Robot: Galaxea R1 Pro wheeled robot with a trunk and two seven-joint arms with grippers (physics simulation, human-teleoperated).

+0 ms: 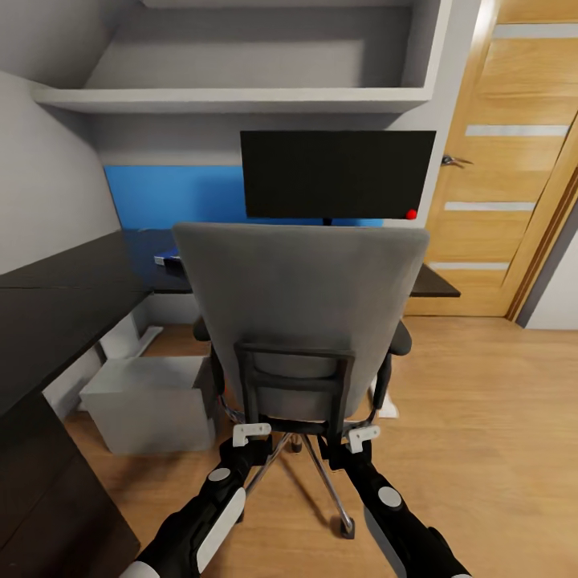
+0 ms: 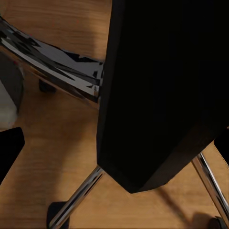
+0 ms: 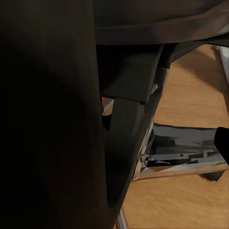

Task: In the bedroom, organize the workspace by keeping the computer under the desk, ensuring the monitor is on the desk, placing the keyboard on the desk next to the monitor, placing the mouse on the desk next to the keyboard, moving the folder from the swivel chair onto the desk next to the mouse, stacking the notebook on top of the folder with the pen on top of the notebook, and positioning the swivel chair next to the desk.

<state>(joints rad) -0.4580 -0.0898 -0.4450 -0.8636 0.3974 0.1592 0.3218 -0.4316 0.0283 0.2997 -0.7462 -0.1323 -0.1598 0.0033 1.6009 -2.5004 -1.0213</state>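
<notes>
I am looking at the grey back of the swivel chair, which is standing squarely ahead of both arms and facing the desk. My left gripper is sitting low at the black frame under the chair's backrest, on its left side, and my right gripper is sitting at the same height on the frame's right side. Both are pressing up against the frame, but I cannot tell whether either one is clenched or released, since the fingers are hidden behind the chair parts. In the left wrist view a black chair part is blocking most of the sight, with chrome spokes and the wood floor beyond it. In the right wrist view dark chair structure is crowding close, with a chrome spoke past it.

Beyond the chair from the grippers, the monitor is standing upright on the desk against the blue back panel. The computer is resting on the floor just left of the left gripper, beneath the desk's side wing. A small blue item is lying on the desk, too small to identify. A wooden door is off beyond the right gripper.
</notes>
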